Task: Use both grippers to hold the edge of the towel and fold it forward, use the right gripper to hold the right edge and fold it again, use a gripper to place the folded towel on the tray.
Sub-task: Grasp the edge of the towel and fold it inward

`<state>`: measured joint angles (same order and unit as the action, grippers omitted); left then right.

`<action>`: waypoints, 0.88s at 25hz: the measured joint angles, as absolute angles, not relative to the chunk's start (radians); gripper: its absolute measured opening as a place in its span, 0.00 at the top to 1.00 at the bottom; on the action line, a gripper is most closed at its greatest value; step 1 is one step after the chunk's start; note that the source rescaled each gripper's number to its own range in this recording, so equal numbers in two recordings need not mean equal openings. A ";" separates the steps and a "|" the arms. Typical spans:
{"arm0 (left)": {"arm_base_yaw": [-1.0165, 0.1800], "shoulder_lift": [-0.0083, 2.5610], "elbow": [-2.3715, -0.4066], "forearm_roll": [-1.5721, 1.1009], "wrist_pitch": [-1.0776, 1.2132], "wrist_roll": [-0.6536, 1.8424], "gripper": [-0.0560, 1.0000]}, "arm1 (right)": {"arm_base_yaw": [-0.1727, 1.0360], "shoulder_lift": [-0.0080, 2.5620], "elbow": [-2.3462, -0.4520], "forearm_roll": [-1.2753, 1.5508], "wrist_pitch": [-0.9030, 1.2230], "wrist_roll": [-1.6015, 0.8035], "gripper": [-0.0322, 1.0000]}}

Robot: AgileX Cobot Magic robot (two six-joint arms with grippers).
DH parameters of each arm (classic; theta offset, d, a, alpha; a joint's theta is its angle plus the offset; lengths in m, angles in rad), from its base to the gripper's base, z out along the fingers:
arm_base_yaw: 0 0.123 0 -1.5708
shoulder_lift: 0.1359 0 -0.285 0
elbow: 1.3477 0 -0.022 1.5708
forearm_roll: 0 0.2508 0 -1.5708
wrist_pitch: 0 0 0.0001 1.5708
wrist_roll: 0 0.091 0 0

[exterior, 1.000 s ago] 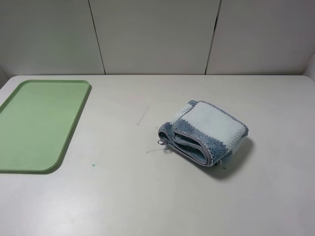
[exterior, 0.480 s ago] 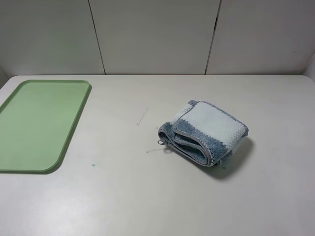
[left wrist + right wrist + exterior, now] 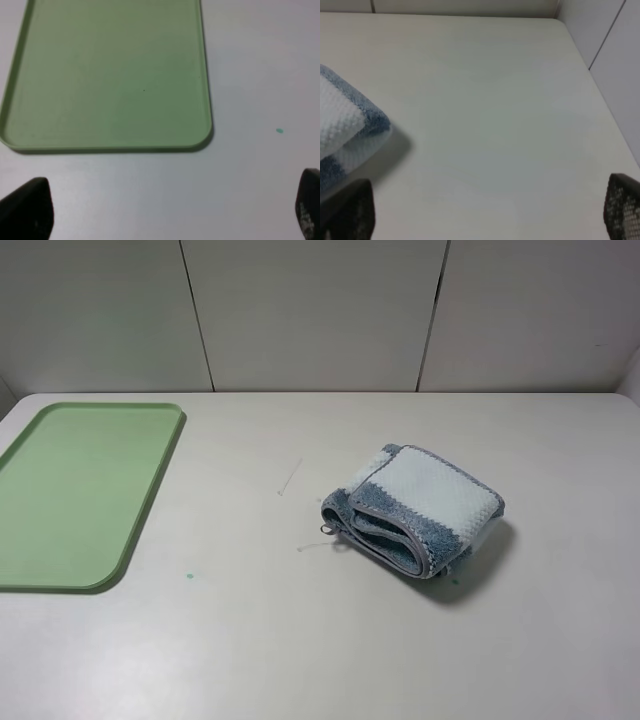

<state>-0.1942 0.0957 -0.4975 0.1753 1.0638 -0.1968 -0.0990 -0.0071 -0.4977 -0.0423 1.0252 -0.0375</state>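
The towel (image 3: pixel 415 508), blue and pale-white striped, lies folded into a thick bundle on the table right of centre, its grey hem (image 3: pixel 405 531) facing the front. One end of it shows in the right wrist view (image 3: pixel 342 125). The light-green tray (image 3: pixel 150 490) lies flat at the left with nothing on it, and covers the upper left of the left wrist view (image 3: pixel 206 100). Neither arm appears in the exterior view. My left gripper (image 3: pixel 167 210) is open over the table just before the tray's near rim. My right gripper (image 3: pixel 485 210) is open beside the towel, not touching it.
A small teal speck (image 3: pixel 188 576) marks the table near the tray's front corner, also in the left wrist view (image 3: pixel 279 131). Thin pale threads (image 3: pixel 290 477) lie left of the towel. White wall panels (image 3: pixel 310 310) close the back; a side wall (image 3: pixel 615 60) borders the table's right edge.
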 joint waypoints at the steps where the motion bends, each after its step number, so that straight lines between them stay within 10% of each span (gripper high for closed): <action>1: -0.194 0.096 -0.498 0.175 1.064 -0.197 0.03 | -0.099 -0.007 -0.498 -0.042 1.025 -0.038 0.00; 22: -0.194 0.390 -0.647 0.120 1.070 -0.193 0.03 | -0.099 -0.007 -0.498 -0.042 1.025 -0.038 0.00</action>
